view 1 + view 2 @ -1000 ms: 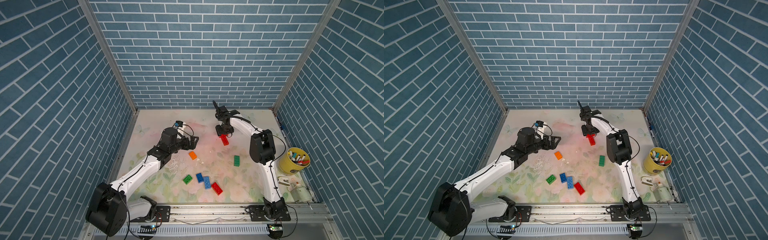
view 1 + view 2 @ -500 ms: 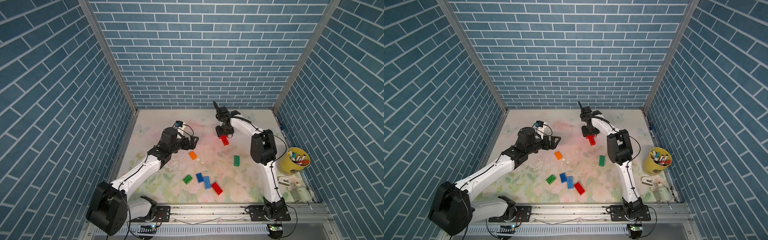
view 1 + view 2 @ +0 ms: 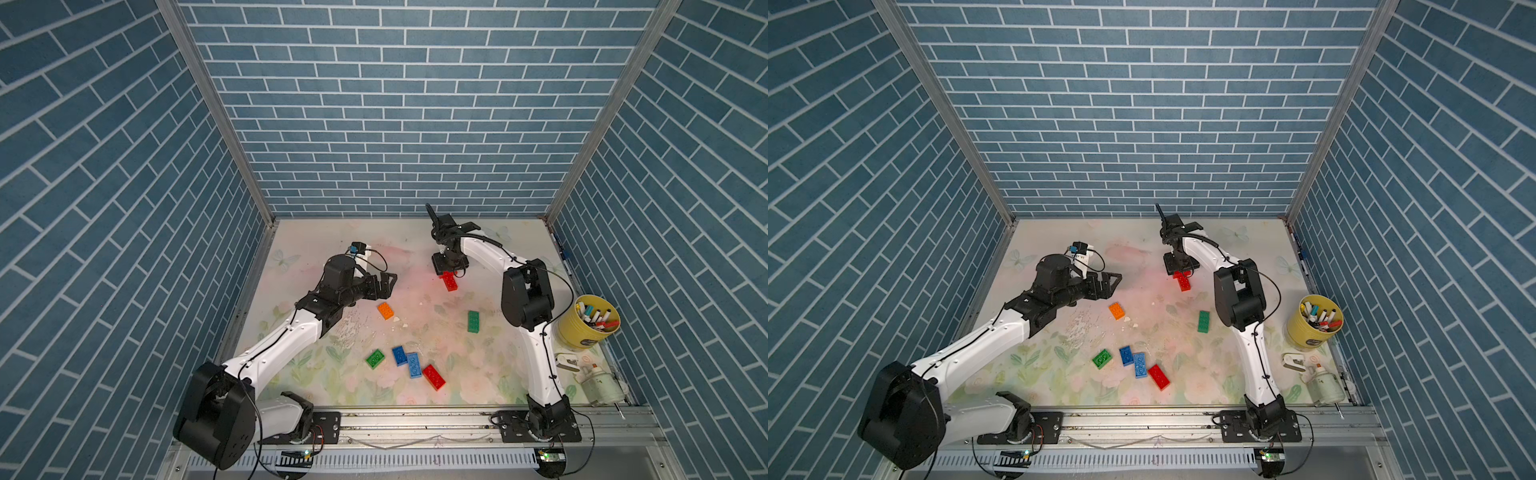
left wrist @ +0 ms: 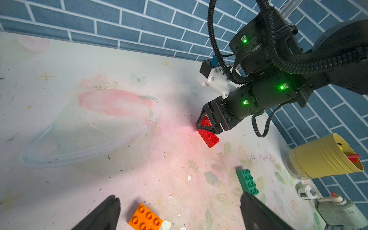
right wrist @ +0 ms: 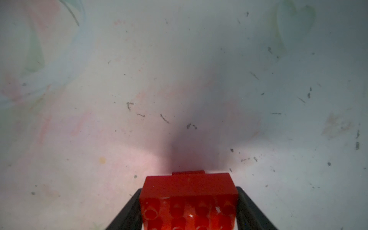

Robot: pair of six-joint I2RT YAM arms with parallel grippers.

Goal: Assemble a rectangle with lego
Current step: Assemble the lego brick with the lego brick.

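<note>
R tool (image 5: 189,215) grips lego (image 5: 189,185) (red).

Partly under right pincer (image 3: 447,272): red brick (image 3: 450,284)

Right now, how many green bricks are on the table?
2. One green brick lies alone beside the right arm; the second green brick lies nearer the front, just left of a blue brick. The arms could hide more.
</note>
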